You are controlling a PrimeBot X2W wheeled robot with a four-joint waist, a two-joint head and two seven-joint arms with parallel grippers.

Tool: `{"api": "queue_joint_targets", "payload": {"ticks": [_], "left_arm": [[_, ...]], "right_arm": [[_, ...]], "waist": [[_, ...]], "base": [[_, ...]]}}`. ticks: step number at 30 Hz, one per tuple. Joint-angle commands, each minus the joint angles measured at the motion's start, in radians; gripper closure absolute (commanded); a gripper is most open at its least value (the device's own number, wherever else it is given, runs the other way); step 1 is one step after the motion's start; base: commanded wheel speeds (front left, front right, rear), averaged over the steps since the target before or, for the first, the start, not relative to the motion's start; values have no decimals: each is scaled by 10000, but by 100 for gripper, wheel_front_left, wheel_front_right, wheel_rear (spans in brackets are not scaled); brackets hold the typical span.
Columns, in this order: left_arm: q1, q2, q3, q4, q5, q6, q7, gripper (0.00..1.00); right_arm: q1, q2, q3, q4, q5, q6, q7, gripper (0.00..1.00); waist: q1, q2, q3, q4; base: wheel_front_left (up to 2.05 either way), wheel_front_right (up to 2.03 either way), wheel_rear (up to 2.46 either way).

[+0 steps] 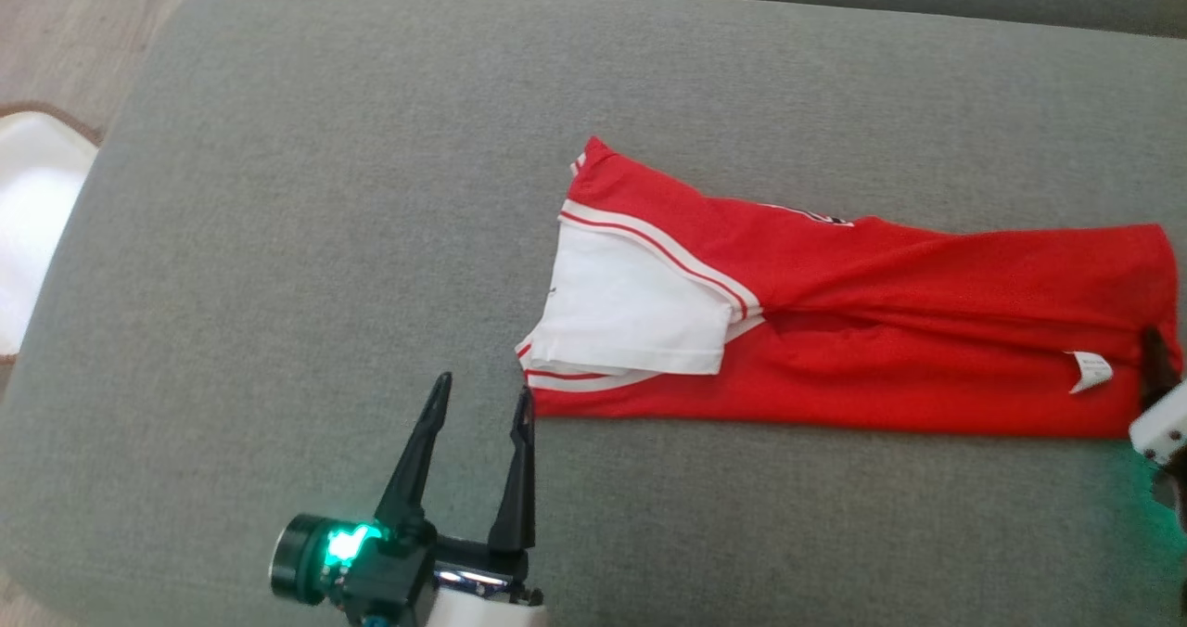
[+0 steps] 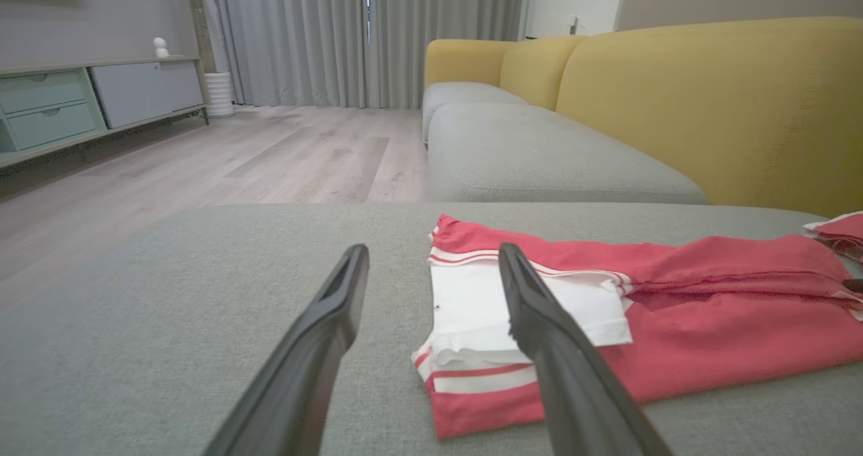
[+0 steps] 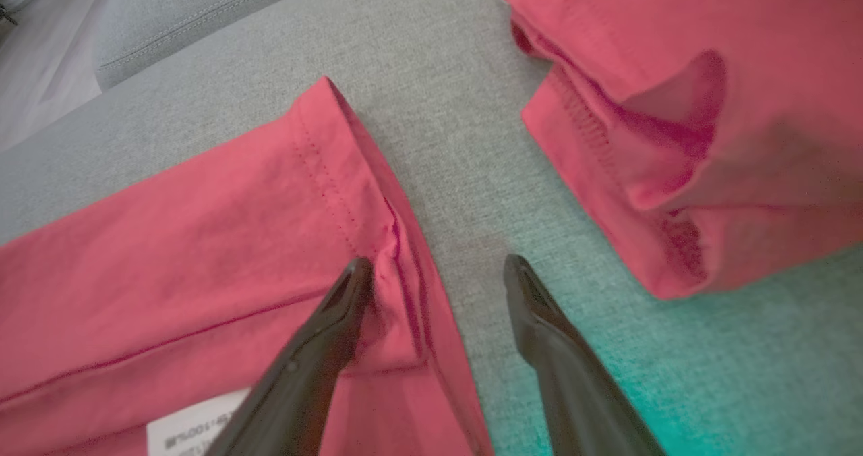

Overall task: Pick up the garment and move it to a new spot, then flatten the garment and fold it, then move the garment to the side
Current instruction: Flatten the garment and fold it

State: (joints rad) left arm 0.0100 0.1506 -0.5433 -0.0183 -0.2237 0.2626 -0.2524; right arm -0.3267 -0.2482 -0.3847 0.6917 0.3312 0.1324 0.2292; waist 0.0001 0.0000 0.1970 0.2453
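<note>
A red football shirt (image 1: 881,330) lies folded into a long strip on a grey upholstered seat cushion (image 1: 371,191). It runs left to right across the right half of the cushion. Its white sleeve (image 1: 631,312), edged with red and white stripes, is folded over the top at the left end. A small white care label (image 1: 1087,370) sticks out near the right end, on the near side.

My left gripper (image 1: 485,388) is at the near left of the shirt, fingers spread wide and holding nothing. Its right fingertip is just beside the shirt's near left corner; the other fingertip is over bare cushion.

My right gripper (image 3: 438,262) is at the shirt's right end, also spread wide with the shirt's end edge between the fingers. One finger lies over the stitched hem, whether touching or just above I cannot tell. The other is over bare grey fabric just beyond the hem.

A second red garment (image 3: 674,105) lies crumpled just to the right of the shirt, apart from it.

Beyond the cushion are a sofa with a yellow backrest (image 2: 708,105) and a pale wooden floor (image 2: 236,152).
</note>
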Motion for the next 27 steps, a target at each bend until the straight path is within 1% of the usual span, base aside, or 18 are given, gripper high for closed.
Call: {"api": "queue_joint_targets", "payload": {"ticks": [1,2,3,4,6,10,14,17,19,22,23,27], "left_arm": [[-19,-132,438,-262,173,-109,-93,0],[-1,-174,496,-253,225,-161,-93,0],[19,-215,545,-236,269,-220,-93,0],[44,-253,605,-216,307,-267,-93,0],[94,-320,710,-176,379,-367,-93,0],[191,-426,907,-117,518,-558,-93,0],[275,-484,1048,-59,710,-710,-93,0],[346,-538,1149,-24,799,-795,-93,0],[410,-571,1201,4,840,-856,-93,0],[508,-617,1266,59,889,-944,-93,0],[508,-617,1266,59,889,-944,-93,0],[606,-680,1320,145,933,-1057,-93,0]], "right_arm": [[-101,57,410,4,29,-17,258,0],[-104,108,508,26,116,-17,334,15],[-86,147,622,21,216,-17,395,60],[-62,179,774,-16,329,-17,437,100],[7,146,967,-127,502,-17,371,100],[102,-134,1137,-326,638,-17,-69,100],[79,-661,1077,-527,647,-17,-326,100],[19,-1170,955,-789,741,-17,-237,100],[24,-1380,915,-1081,822,-17,-104,100],[54,-1236,937,-1877,1197,-17,228,100],[54,-1236,937,-1877,1197,-17,228,100],[161,-538,1264,-3495,1879,-17,689,100]], "waist": [[-1,0,-29,-95],[-1,0,-47,-145],[-1,0,-68,-185],[-1,0,-103,-244],[-1,0,-150,-353],[-1,0,-300,-580],[-1,0,-473,-779],[-1,0,-594,-884],[-1,0,-693,-928],[-1,0,-856,-955],[-1,0,-856,-955],[-1,0,-1066,-920]], "base": [[0,0,0],[0,0,0],[0,0,0],[0,0,0],[0,0,0],[0,0,0],[0,0,0],[0,0,0],[0,0,0],[0,0,0],[0,0,0],[0,0,0]]}}
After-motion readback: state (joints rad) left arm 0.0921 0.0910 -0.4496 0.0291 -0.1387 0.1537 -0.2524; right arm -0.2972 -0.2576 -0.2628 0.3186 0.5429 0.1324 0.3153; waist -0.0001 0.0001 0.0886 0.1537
